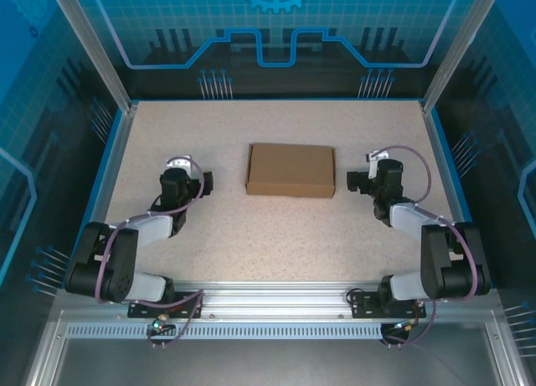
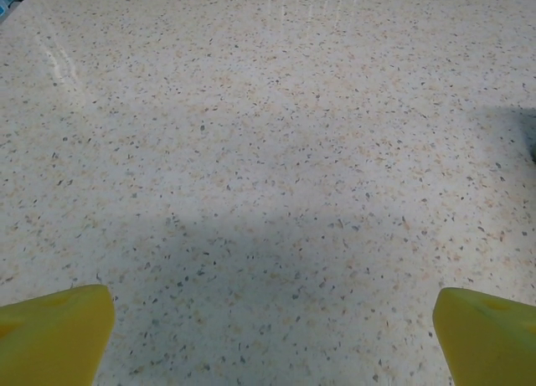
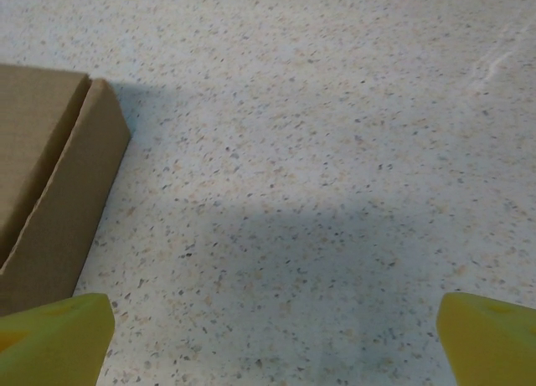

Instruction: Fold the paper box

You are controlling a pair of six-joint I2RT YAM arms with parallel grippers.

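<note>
On the left, the left gripper (image 1: 186, 183) sits low over the speckled table (image 1: 276, 244). Its yellow fingers (image 2: 59, 336) are spread wide with nothing between them and plain tabletop beneath, and we judge it is parked clear so the work is not crowded. In the middle, toward the far half of the table, lies the paper box (image 1: 291, 170). It is a shallow brown rectangle, flat on its base, with its lid down and its sides squared up. To us it looks formed and closed, which would explain why neither arm touches it. Seen from the right wrist, a thin seam runs along its near corner, so the flap may want a firmer tuck, though we cannot tell. On the right, the right gripper (image 1: 368, 183) is moving just beside the box's right end, its fingers (image 3: 490, 336) also wide apart and empty, well placed to press that side if needed.
</note>
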